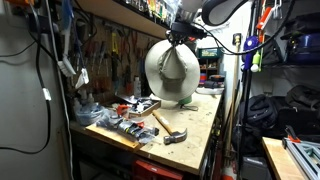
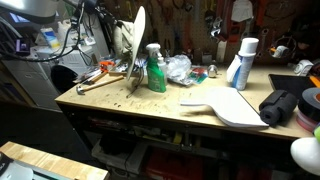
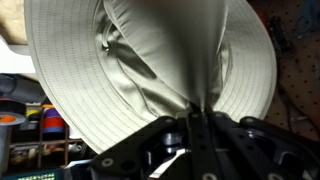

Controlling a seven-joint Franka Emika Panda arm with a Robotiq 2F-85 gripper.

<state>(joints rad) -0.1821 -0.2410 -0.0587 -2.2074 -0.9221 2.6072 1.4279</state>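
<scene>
The end effector is positioned above the rear of the worktop and is clamped on a pale grey-green brimmed hat. In the wrist view, the two fingers converge on a gathered fold of the hat fabric, with no gap visible between them apart from the pinched cloth. The crown and the stitched brim fill most of that view.

The hat hangs below the end effector with its brim roughly vertical. In an exterior view it presents its crown side. In an exterior view the hat appears edge-on as a narrow upright shape. Whether its lower brim touches the worktop cannot be determined.

Items on the worktop:
- A hammer with a wooden handle lies flat near the front edge, apart from the hat.
- A green spray bottle stands upright just beside the hat.
- A clear crumpled plastic bag lies behind the spray bottle.
- A white-and-blue bottle stands upright, well apart from the hat.
- A white dustpan lies near the front edge.
</scene>
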